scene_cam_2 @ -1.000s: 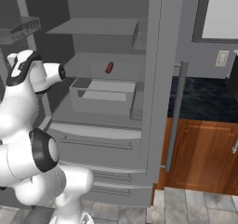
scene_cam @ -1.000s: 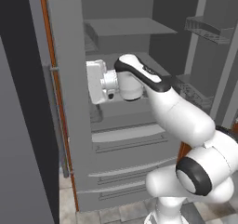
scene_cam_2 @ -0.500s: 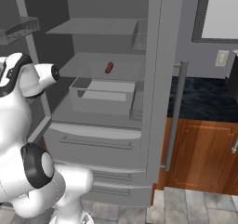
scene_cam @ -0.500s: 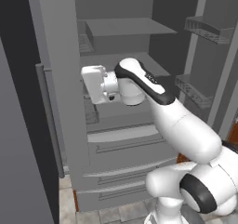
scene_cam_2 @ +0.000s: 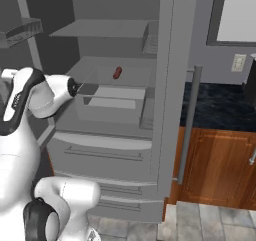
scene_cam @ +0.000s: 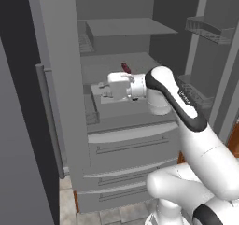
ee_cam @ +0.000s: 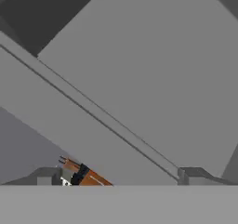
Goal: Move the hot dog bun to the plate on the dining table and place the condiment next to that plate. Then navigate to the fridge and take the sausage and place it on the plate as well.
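Left base view: my arm is in front of the open fridge (scene_cam: 60,79), the hand level with the middle shelf (scene_cam: 135,63). My jaws (scene_cam: 99,91) point toward the open left door, out in front of the clear drawer (scene_cam: 121,108) that sits below that shelf. They stand wide apart, with nothing between them.

The sausage (scene_cam: 126,68) lies on the middle shelf, behind and a little right of my hand, apart from it. Bare shelf lies around it on all sides. The shelf's front edge runs just behind my wrist. The upper shelf (scene_cam: 128,27) hangs well above, so there is open height over the sausage.

Right base view: the sausage (scene_cam_2: 117,73) sits near the middle of its shelf, set back from the front lip. The right door's edge (scene_cam_2: 172,85) stands upright just right of the shelf, its long bar handle (scene_cam_2: 189,120) beyond it. Wood cabinets (scene_cam_2: 220,167) under a dark worktop (scene_cam_2: 220,105) lie further right. The left door carries wire bins (scene_cam_2: 22,31) up high, above my elbow.

Hand view: both fingertips (ee_cam: 46,175) show at the bottom edge, far apart, facing flat grey panels crossed by a diagonal seam (ee_cam: 97,114). Which panels they are I cannot tell.
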